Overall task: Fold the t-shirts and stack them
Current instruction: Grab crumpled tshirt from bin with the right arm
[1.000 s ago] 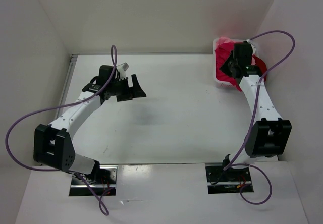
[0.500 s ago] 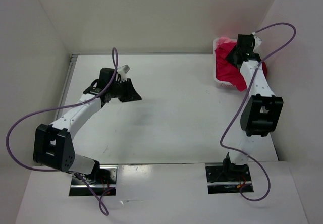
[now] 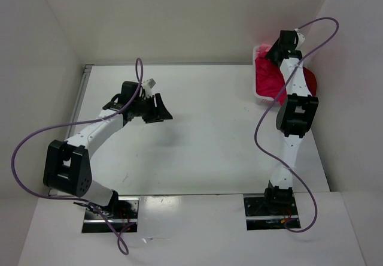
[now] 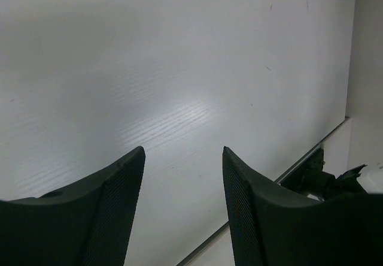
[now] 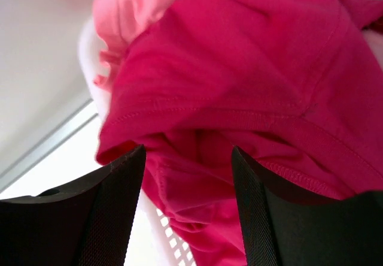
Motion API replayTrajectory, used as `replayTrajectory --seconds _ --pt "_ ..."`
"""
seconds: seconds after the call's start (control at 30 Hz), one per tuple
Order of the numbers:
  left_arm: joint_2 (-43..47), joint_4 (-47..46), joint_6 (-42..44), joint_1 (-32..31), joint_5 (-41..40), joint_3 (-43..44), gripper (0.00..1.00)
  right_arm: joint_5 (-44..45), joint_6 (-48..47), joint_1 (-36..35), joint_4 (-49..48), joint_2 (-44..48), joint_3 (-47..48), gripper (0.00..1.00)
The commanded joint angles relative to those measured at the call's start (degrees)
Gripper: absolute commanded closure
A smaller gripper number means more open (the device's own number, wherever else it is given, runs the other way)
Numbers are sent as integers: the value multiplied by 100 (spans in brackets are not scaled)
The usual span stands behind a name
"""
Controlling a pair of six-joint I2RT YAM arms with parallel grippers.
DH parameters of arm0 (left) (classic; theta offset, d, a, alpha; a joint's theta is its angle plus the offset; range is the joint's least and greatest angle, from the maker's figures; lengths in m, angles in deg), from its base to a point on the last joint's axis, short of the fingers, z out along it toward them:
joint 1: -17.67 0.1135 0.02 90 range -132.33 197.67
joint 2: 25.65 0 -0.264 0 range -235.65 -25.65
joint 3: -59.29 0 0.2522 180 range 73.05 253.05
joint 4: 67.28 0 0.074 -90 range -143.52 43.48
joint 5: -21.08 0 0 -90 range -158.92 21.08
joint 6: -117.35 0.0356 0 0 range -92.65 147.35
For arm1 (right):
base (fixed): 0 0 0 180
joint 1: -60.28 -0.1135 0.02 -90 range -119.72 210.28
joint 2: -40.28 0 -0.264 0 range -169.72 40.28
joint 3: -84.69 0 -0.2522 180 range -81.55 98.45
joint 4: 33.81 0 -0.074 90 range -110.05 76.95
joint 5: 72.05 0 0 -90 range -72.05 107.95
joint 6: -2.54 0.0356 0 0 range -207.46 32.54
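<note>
The t-shirts lie heaped in a white mesh basket at the table's back right corner. A bright crimson-pink t-shirt spills over the basket's near rim, a light pink t-shirt peeks out behind it, and a darker red t-shirt hangs out on the right. My right gripper hovers just over the crimson-pink cloth, jaws partly open and holding nothing. My left gripper hangs open over bare tabletop at the left, far from the shirts.
White walls enclose the table on three sides, and the basket sits tight against the back right corner. A metal strip runs along the table's left edge. Purple cables loop off both arms.
The right arm has stretched back over the basket and its jaws have spread wider. The left gripper closed partway, staying over the same spot.
</note>
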Motion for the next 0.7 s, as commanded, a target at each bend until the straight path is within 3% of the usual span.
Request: replayTrajectory --seconds 0.0,0.13,0.37,0.43,0.47,0.5,0.53,0.67 --pt "-18 -123 23 17 114 174 38 -75 -239 -24 243 -89 414 35" --pt "-18 -245 -117 17 114 121 38 -313 -362 -24 137 -89 265 38" --pt "-18 -246 -179 17 61 121 37 -612 -415 -24 75 -36 19 65" --pt "-18 -246 -179 17 61 121 37 -726 -415 -24 5 78 19 59" --pt "-18 -246 -179 17 61 121 37 -779 -415 -24 -47 78 -51 52" --pt "-18 -246 -179 17 61 121 35 -779 -415 -24 -48 131 -51 38" --pt "-18 -246 -179 17 61 69 34 -779 -415 -24 -117 131 -112 34" --pt "-18 -246 -179 17 8 68 34 -726 -503 -24 -5 9 45 31"
